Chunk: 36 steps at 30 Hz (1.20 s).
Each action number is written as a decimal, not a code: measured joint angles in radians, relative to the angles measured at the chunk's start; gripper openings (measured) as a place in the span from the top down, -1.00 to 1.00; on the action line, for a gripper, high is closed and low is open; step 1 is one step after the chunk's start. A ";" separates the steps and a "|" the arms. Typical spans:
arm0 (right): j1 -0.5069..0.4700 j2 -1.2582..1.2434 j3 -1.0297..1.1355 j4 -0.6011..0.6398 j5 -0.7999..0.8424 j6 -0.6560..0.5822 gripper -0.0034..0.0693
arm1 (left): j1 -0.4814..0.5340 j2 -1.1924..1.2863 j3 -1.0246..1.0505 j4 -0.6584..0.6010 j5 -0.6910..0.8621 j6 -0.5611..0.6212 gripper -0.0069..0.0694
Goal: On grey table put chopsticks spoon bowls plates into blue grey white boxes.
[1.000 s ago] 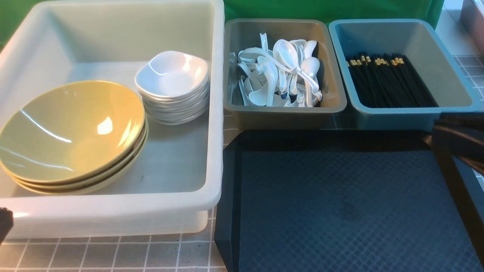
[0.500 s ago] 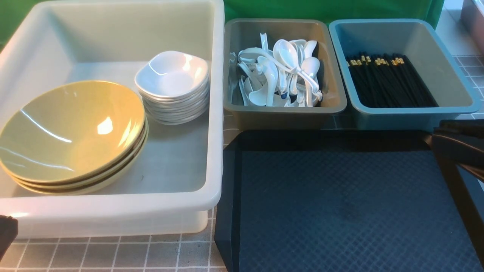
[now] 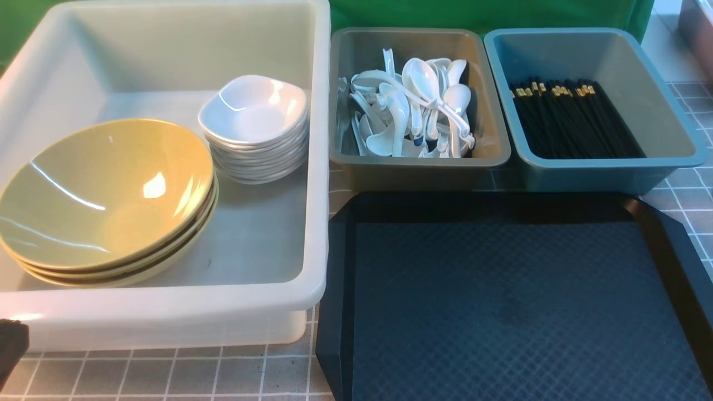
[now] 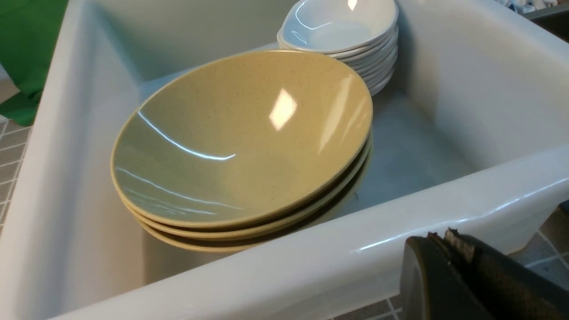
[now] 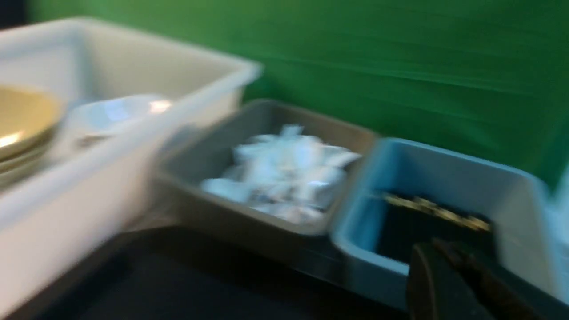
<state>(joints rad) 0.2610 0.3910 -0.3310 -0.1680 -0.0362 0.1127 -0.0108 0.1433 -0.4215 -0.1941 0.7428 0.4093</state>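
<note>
Gone from the front view, the right end effector (image 5: 449, 284) is drawn back near the blue box (image 5: 426, 213), closed and empty; left end effector (image 4: 449, 266) closed too, parked beside the white box (image 4: 311, 249), sorting apparently done.

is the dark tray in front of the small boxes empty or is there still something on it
Empty. The front view shows the dark tray as bare patterned surface from rim to rim, with no tableware on it.

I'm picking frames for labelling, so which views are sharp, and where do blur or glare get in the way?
Front view: sharp, with window-like glare on the top yellow-green ceramic bowl. Left wrist view: sharp, same glare on that bowl, plus a highlight along the white plastic box rim. Right wrist view: motion-blurred throughout; the white spoons in the grey plastic box smear into one blob.
</note>
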 joint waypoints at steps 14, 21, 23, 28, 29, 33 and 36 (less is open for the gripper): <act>-0.342 -0.371 0.347 -0.046 0.166 0.161 0.91 | 0.000 0.000 0.000 -0.003 0.000 -0.001 0.84; -0.343 -0.400 0.346 -0.029 0.259 0.171 0.91 | 0.000 0.000 0.000 -0.004 0.001 -0.001 0.84; -0.343 -0.400 0.344 -0.027 0.270 0.171 0.91 | 0.000 0.000 0.000 -0.004 0.001 -0.001 0.84; -0.343 -0.400 0.341 -0.023 0.282 0.171 0.91 | 0.000 0.000 0.000 -0.006 0.001 -0.001 0.84; -0.343 -0.400 0.341 -0.023 0.282 0.171 0.91 | 0.000 0.000 0.000 -0.006 0.001 -0.001 0.84; -0.343 -0.400 0.341 -0.023 0.282 0.171 0.91 | 0.000 0.000 0.000 -0.006 0.001 -0.001 0.84; -0.343 -0.400 0.341 -0.022 0.282 0.171 0.91 | 0.000 0.000 0.000 -0.006 0.001 -0.001 0.84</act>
<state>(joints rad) -0.0824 -0.0095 0.0097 -0.1898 0.2461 0.2839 -0.0108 0.1433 -0.4215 -0.2005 0.7439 0.4086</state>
